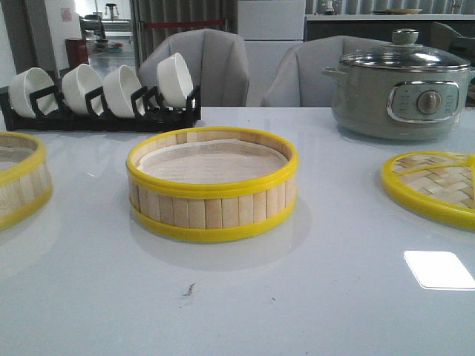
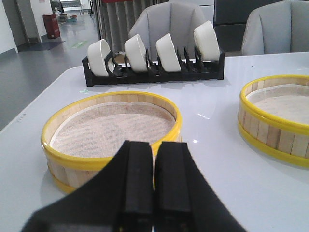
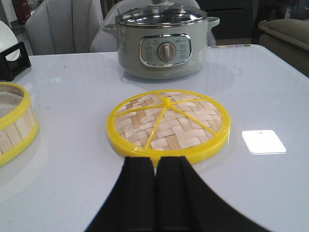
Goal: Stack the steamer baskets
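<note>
Left hand (image 2: pixel 153 193) closed, bowl rack (image 2: pixel 153 72) behind basket (image 2: pixel 112 129)

White table (image 1: pixel 312 297) with steamer baskets (image 1: pixel 212 185), lid (image 1: pixel 434 187), pot (image 1: pixel 401 89), bowl rack (image 1: pixel 100 115).

You face a glossy white table (image 1: pixel 237 311) that catches a bright square glare (image 1: pixel 439 269) near its right edge. Behind it stand two grey padded chairs (image 1: pixel 215 63), pushed close to the far side. Past the chairs you see a dark counter (image 1: pixel 371 26) along the back wall. To the left, the room opens onto a grey polished floor (image 2: pixel 34 72) with a red bin (image 2: pixel 51 25) standing by a pale wall (image 2: pixel 7 24).
</note>
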